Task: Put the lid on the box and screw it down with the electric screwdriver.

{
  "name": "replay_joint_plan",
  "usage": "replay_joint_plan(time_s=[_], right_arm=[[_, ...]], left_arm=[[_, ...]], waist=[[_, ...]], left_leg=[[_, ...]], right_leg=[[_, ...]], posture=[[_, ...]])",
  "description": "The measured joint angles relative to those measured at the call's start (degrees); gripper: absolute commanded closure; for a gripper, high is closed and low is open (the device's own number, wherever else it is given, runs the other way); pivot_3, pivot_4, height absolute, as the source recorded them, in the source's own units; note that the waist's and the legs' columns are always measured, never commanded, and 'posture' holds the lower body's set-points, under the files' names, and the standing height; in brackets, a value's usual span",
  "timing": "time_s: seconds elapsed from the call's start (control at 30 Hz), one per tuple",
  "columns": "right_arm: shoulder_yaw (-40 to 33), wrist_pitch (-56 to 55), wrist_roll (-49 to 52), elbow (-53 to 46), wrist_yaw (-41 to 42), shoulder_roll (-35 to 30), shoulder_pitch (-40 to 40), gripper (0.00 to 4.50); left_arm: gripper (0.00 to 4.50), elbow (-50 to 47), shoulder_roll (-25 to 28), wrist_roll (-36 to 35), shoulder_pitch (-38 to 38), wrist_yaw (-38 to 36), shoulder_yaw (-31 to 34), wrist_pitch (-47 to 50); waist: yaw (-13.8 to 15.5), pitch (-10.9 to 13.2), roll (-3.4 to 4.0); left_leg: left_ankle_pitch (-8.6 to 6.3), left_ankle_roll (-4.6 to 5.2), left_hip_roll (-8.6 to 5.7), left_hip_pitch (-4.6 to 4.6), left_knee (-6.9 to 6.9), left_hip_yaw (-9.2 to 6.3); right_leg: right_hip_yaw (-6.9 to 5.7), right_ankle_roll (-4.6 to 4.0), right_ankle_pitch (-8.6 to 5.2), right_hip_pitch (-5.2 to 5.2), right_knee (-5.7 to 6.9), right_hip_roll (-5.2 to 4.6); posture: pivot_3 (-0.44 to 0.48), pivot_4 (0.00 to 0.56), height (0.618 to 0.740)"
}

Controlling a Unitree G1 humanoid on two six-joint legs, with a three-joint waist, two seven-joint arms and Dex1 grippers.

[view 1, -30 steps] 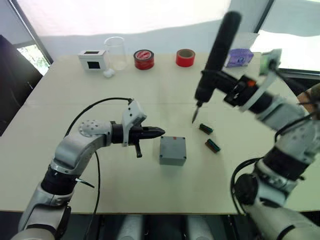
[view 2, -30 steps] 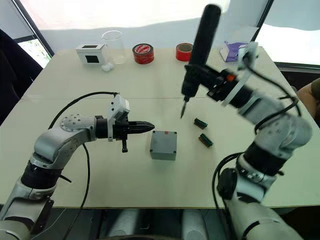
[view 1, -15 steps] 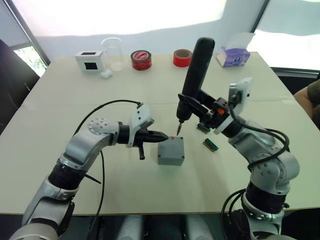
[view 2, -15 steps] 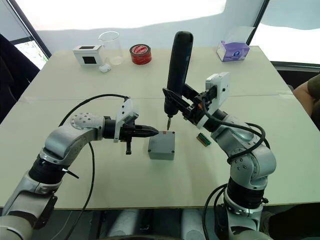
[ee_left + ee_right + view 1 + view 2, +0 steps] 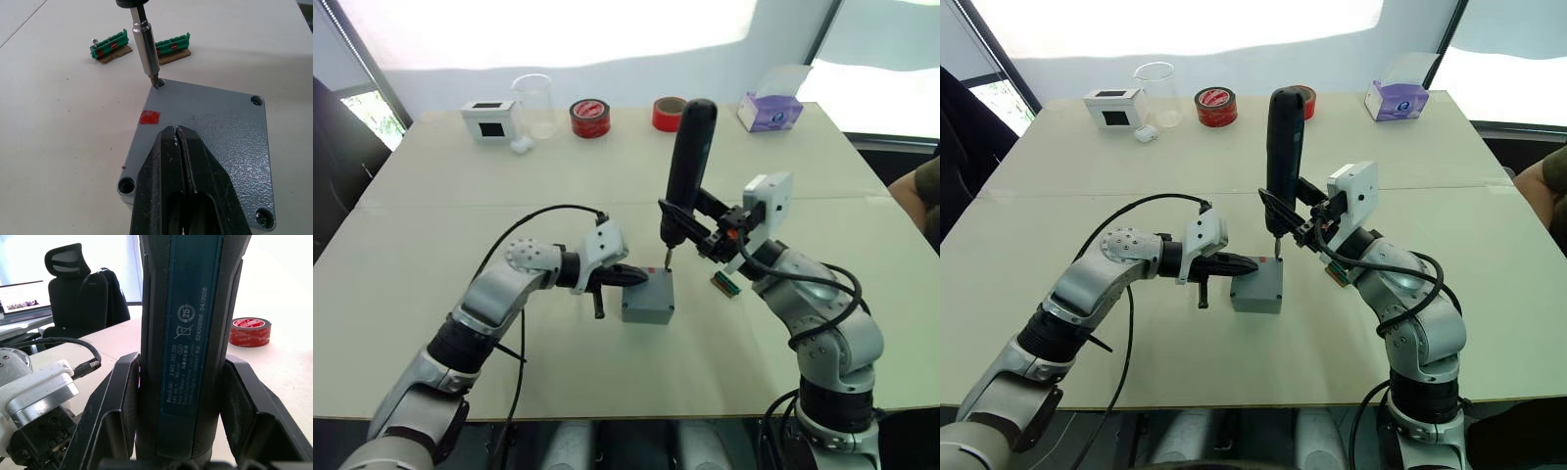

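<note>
Pressing grey lid (image 5: pixel 210 142) (red mark), left gripper (image 5: pixel 177 134) clenched, right gripper (image 5: pixel 181 396) grasping electric screwdriver (image 5: pixel 685 166).

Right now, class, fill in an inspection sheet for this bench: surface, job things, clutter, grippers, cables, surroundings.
Surface: pale table, seam across it.
Job things: lid sits on the box; screwdriver upright, bit in a corner screw hole.
Clutter: two green strips, two tape rolls, beaker, white box, tissue box.
Grippers: left gripper shut, over the lid; right gripper clamps the screwdriver.
Cables: black cable loops along the left arm.
Surroundings: office chair, laptop.
</note>
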Motion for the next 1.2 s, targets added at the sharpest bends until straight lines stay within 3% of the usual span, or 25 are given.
replay_joint_plan(time_s=[0.47, 0.67, 1.2], right_arm=[[2.35, -5.9, -0.76, 0.7, 0.24, -2.42, 4.07, 2.7], [5.18, -9.27, -2.84, 0.21, -0.58, -3.48, 7.35, 2.7], [5.98, -13.26, -2.93, 2.6, -1.64, -3.56, 8.98, 2.7]], left_arm=[[4.5, -0.12, 0.03, 0.27, 0.22, -0.29, -0.02, 0.08], [4.5, -0.01, 0.03, 1.58, 0.72, -0.62, -0.85, -0.21], [4.5, 0.0, -0.16, 2.73, 1.75, -1.22, -1.12, -1.33]], waist=[[0.1, -0.08, -0.09], [0.07, -0.43, -0.56], [0.21, -1.32, -0.94]], left_leg=[[-0.01, 0.02, 0.0, 0.09, 0.02, -0.02], [-0.11, 0.14, 0.08, 1.1, -0.15, -0.02], [-0.15, 0.18, 0.1, 1.12, -0.17, -0.08]], right_leg=[[-0.02, 0.0, 0.0, 0.12, -0.01, 0.0], [-0.04, -0.06, -0.07, 1.15, -0.24, 0.04], [-0.05, -0.15, -0.12, 1.15, -0.26, -0.03]], posture=[[0.0, 0.15, 0.74], [0.0, 0.15, 0.74], [0.0, 0.15, 0.74]])
